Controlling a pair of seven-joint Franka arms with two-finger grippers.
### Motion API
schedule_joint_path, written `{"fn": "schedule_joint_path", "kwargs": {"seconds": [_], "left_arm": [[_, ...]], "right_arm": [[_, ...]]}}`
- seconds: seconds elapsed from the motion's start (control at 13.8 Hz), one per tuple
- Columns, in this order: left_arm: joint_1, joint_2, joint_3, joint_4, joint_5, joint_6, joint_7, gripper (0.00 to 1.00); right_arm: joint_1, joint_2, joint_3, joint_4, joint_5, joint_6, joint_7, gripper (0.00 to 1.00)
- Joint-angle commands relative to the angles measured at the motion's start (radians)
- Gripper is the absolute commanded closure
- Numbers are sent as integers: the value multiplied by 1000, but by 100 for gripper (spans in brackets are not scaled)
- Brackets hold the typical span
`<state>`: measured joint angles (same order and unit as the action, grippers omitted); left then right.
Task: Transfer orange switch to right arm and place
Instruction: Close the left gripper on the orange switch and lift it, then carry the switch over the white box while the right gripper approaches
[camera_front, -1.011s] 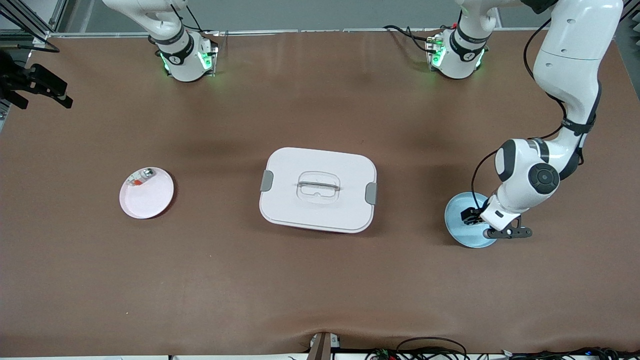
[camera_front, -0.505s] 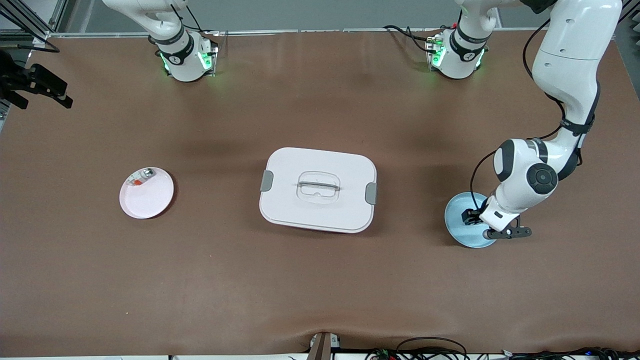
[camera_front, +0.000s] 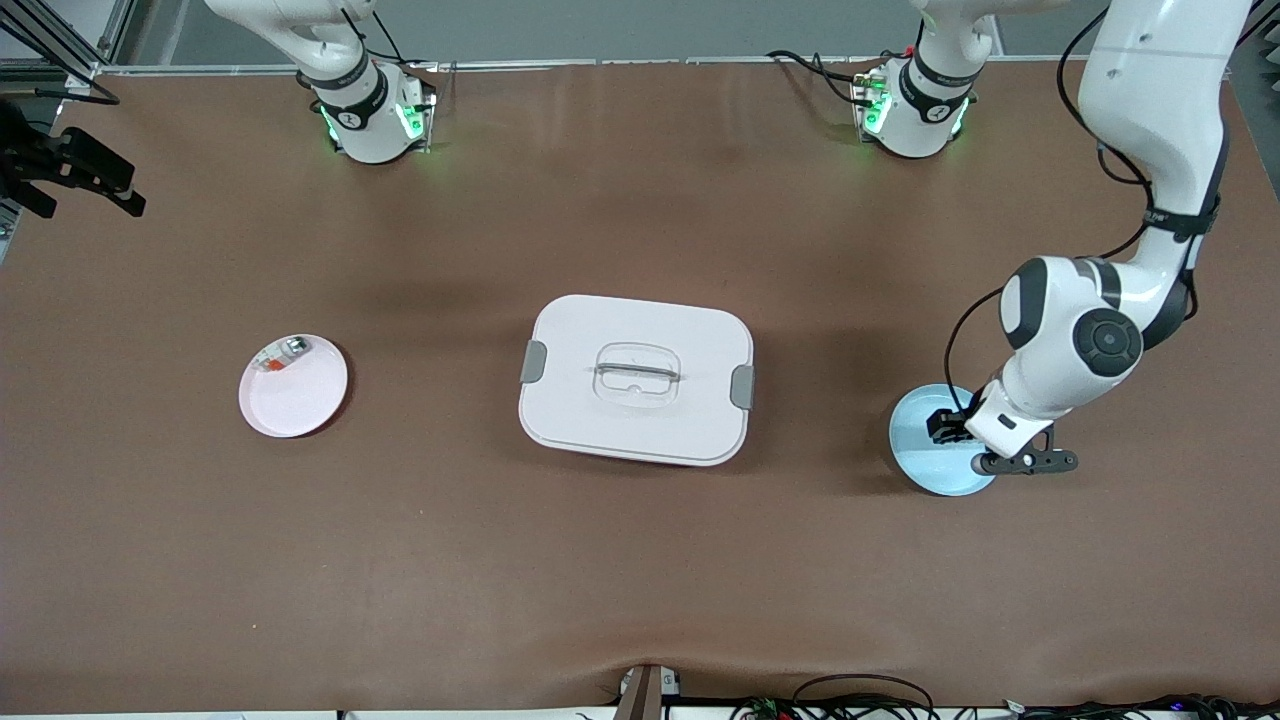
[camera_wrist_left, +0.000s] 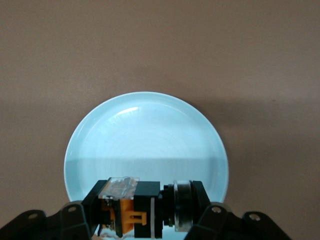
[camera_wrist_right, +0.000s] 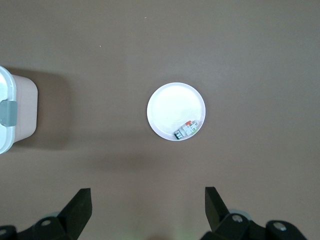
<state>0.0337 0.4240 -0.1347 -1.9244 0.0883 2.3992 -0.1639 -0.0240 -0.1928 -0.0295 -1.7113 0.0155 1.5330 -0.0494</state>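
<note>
- Orange switch (camera_wrist_left: 145, 205), black stubby body with orange bands, sits clamped in my left gripper (camera_wrist_left: 147, 212), low in the left wrist frame, over blue plate (camera_wrist_left: 145, 140).
- My right gripper (camera_wrist_right: 147, 210) waits, jaws wide, above pink plate (camera_wrist_right: 170, 105).

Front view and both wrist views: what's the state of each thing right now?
orange switch: clamped in the left gripper, over the blue plate
left gripper: shut on the switch
right gripper: open, empty, above the pink plate
blue plate: bare
pink plate: holds a small silver-and-red piece
white box: lid on
</note>
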Motion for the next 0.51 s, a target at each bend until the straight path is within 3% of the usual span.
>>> {"fn": "schedule_joint_path", "kwargs": {"seconds": [0.0, 0.22, 0.43], "left_arm": [[3, -71, -32, 30, -18, -133, -35, 100], [0, -73, -71, 171, -85, -361, -110, 100], [0, -71, -95, 277, -175, -506, -153, 100]], "right_arm": [[12, 15, 11, 27, -17, -14, 3, 0], [29, 26, 11, 27, -17, -13, 3, 0], [41, 32, 11, 27, -19, -8, 13, 0]]}}
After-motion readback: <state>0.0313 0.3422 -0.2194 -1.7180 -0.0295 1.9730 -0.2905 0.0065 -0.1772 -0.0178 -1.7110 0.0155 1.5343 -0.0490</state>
